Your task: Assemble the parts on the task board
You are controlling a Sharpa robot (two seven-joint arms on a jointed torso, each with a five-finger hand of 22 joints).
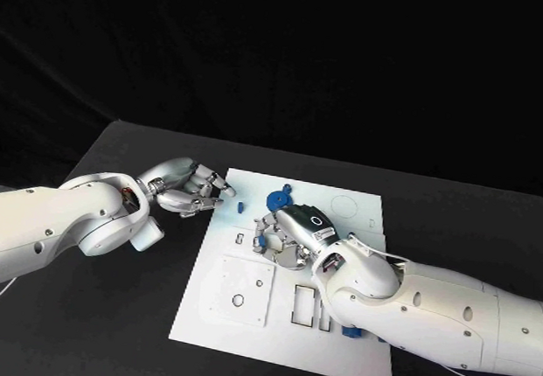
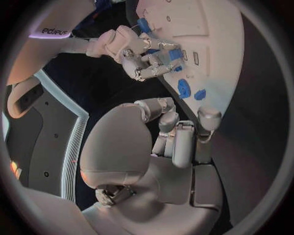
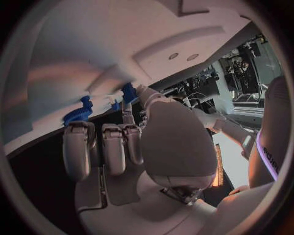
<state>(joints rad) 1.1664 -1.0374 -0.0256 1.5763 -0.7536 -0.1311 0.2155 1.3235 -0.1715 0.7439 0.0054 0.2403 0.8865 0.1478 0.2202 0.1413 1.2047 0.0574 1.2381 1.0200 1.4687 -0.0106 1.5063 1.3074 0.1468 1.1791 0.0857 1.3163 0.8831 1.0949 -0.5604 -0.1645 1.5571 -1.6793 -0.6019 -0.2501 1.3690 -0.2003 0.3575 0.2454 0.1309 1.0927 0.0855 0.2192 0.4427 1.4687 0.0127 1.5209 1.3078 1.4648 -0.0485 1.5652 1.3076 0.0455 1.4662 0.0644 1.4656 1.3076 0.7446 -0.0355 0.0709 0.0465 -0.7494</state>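
Head view: right robot hand [image 1: 291, 233] is holding a blue part [image 1: 262, 241] still above the board [image 1: 347, 203]. Left robot hand [image 1: 193, 191] is hovering curled, empty, beside the board's edge.

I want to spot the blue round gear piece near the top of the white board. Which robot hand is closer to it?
Right. The right hand is over the task board, just below the blue gear. The left hand sits at the board's left edge, farther away.

Robotics lab or test cell. Indicated by black desk [image 1: 110, 316] with dark backdrop behind. Equipment racks and cabling [image 3: 242, 73] visible beyond.
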